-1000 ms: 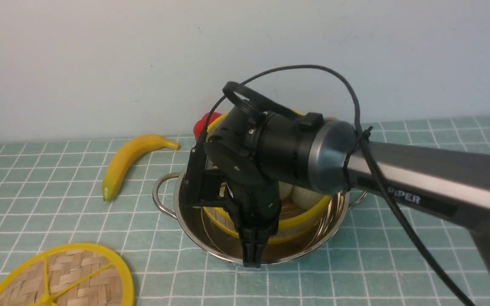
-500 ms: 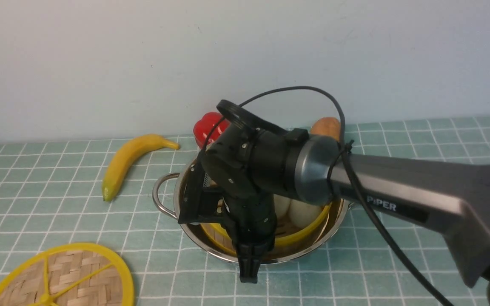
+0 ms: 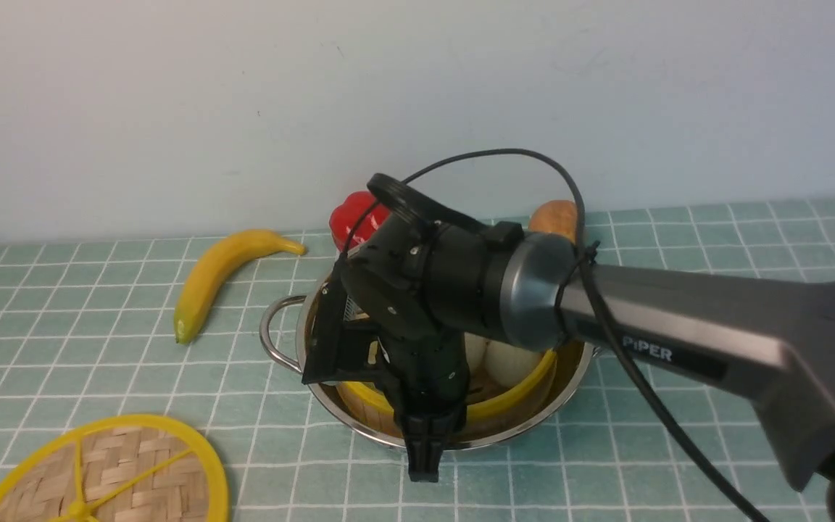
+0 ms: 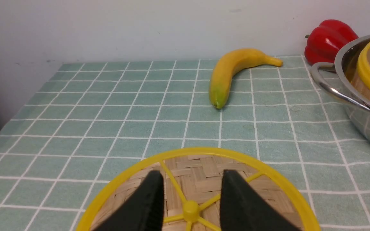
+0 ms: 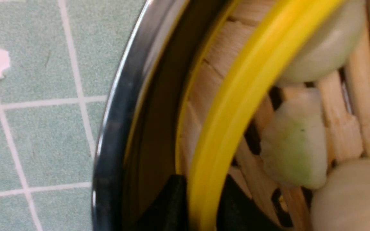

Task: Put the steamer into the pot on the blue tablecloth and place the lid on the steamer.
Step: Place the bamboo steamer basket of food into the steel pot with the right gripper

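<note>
Banana [image 4: 226,72], pepper [image 4: 328,40] near pot [image 4: 365,126].

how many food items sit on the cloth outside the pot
3: banana left of the pot, red pepper behind it, brown item behind-right; the arm may hide more.

The blue tablecloth [image 3: 62,348] carries the pot [image 3: 533,417], the lid [image 3: 120,471], a banana [image 3: 218,272], a red pepper [image 3: 351,217] and a brownish rounded item [image 3: 554,217].

steamer [image 3: 515,397] in pot [image 4: 368,128], lid [image 3: 120,475] front-left
</note>
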